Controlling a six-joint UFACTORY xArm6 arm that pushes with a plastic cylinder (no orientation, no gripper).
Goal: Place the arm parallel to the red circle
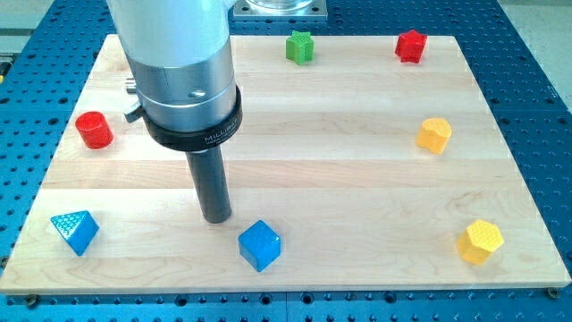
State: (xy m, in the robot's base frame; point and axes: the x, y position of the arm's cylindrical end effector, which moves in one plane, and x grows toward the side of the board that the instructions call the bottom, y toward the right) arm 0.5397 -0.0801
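Our tip (215,217) rests on the pale wooden tabletop (340,188) near its bottom edge, just beside the blue plastic cube (260,245). The red plastic cylinder (94,130) lies toward the left edge, up-left. We carry no gripper.

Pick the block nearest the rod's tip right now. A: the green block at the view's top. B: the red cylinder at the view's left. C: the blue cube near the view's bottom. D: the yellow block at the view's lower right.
C: my tip stands just up and to the view's left of the blue cube, apart from it, while the red cylinder sits much farther off toward the view's left edge.
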